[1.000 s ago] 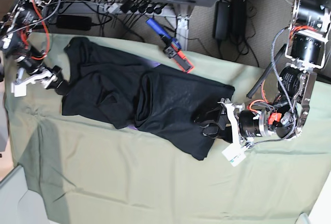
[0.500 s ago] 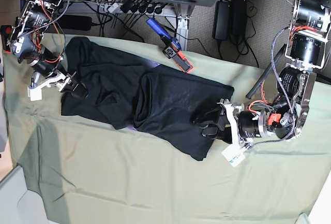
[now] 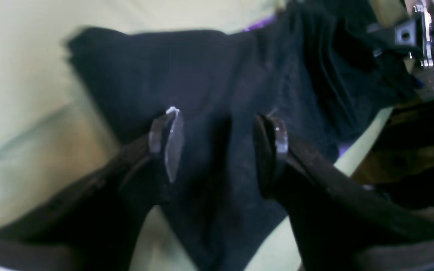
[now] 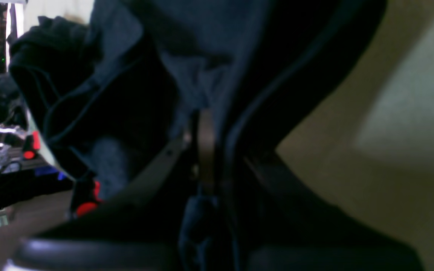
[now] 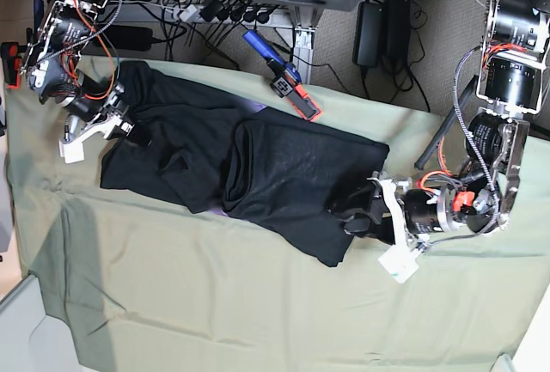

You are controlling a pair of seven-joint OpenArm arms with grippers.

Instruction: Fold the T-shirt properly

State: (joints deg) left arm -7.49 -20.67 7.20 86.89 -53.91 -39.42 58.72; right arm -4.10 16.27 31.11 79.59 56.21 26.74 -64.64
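A: How are the jaws seen?

B: The right gripper (image 4: 205,150) is pinched closed on dark T-shirt (image 5: 258,166) cloth at the upper left of the base view. The left gripper (image 3: 219,139) is spread wide, cloth lying between its fingers.

A: And the shirt?

B: It is found rumpled across the middle of the green table cloth (image 5: 258,303).

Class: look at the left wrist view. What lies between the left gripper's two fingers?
In the left wrist view, black T-shirt cloth fills the gap of the open left gripper; the green cloth shows only beyond the shirt.
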